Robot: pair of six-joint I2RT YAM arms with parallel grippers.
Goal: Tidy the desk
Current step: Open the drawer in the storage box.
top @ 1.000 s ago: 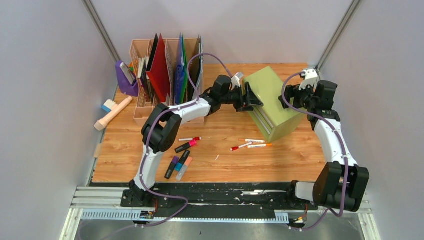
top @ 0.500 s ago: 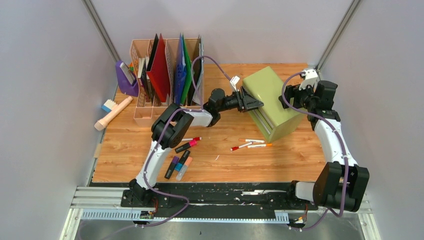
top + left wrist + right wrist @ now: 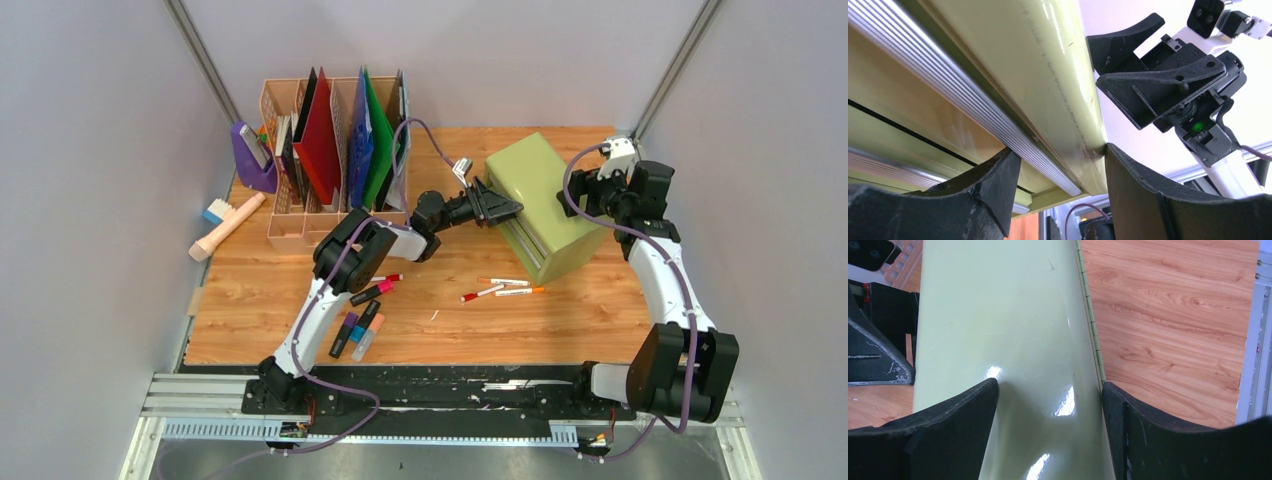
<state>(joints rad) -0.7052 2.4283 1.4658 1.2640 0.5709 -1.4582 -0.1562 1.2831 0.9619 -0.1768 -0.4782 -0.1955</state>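
as left fingers (image 3: 1138, 200) straddle the cabinet's (image 3: 545, 190) corner, pens (image 3: 505, 290) lie in clusters.

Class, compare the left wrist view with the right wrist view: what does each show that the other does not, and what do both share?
Left wrist only: ribbed silver rails across the front of the green cabinet. Right wrist only: a broad stretch of the desk and a hinge-like strip on the cabinet. Both: the cabinet between the view's own fingertips, left gripper or right gripper, with part of the other gripper beyond.
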